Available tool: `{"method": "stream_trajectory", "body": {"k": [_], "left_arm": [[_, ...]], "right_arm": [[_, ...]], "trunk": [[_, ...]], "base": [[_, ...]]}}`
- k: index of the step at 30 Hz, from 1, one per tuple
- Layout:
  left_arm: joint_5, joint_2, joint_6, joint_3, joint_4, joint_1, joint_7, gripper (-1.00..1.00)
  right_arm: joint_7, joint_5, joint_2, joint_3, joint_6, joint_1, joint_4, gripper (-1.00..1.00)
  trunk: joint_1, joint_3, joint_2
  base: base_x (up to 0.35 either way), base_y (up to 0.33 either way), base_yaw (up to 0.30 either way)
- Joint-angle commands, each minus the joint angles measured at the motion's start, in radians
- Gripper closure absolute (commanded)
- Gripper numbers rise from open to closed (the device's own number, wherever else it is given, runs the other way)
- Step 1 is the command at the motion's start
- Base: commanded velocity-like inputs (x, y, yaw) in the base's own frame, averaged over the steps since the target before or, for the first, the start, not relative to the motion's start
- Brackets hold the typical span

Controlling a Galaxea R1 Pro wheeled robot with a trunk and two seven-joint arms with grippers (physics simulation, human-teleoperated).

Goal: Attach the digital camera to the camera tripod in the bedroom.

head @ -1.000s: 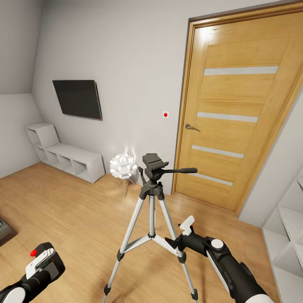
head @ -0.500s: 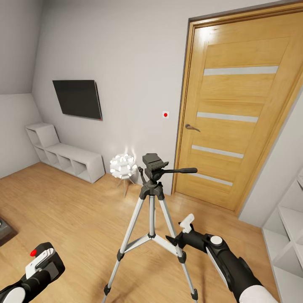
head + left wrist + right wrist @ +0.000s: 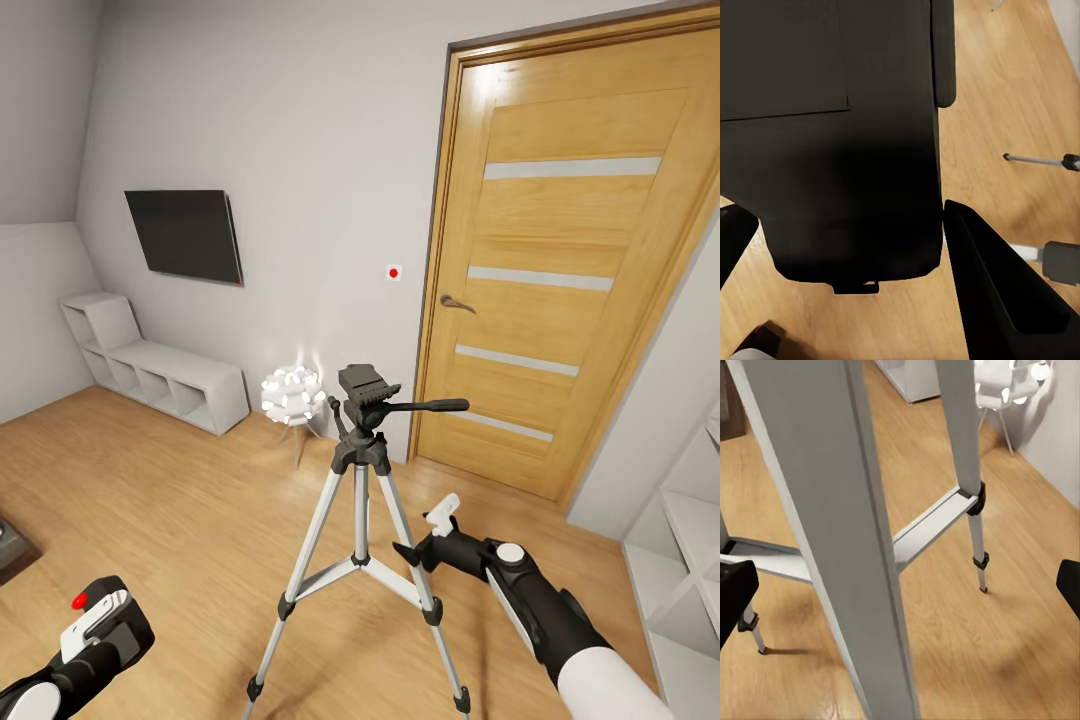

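Observation:
The camera tripod [image 3: 362,470] stands on the wood floor in the middle of the head view, with silver legs, a black pan head [image 3: 366,388] and a side handle pointing right. My right gripper [image 3: 425,532] is open beside the tripod's right leg, and in the right wrist view a silver leg [image 3: 832,525] stands between its widely parted fingers [image 3: 735,589]. My left gripper [image 3: 95,622] hangs low at the bottom left. The left wrist view has it shut on the digital camera [image 3: 832,150], a boxy black body held between the dark fingers [image 3: 997,292].
A wooden door with pale stripes [image 3: 560,270] is behind the tripod to the right. A wall TV [image 3: 185,235] and low white cube shelves [image 3: 160,375] are at the left, a white ball lamp [image 3: 293,393] behind the tripod, white shelves [image 3: 690,560] at the right edge.
My right arm has reached a little further forward and up, bringing its open gripper closer to the tripod's right leg. The left gripper and tripod have not moved.

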Motion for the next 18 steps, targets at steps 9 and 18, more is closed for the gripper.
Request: {"method": "stream_trajectory", "body": {"k": [9, 18], "left_arm": [[0.007, 0.0, 0.003, -0.001, -0.002, 0.0, -0.012, 1.0], [0.007, 0.001, 0.003, -0.001, -0.002, 0.0, -0.03, 1.0]], "right_arm": [[0.003, 0.0, 0.002, 0.0, 0.003, -0.005, 0.002, -1.0], [0.029, -0.003, 0.003, 0.001, 0.002, -0.005, 0.005, -1.0]], "trunk": [[0.001, -0.002, -0.002], [0.001, -0.002, -0.002]], "base": [[0.0, 0.0, 0.0], [0.0, 0.0, 0.0]]}}
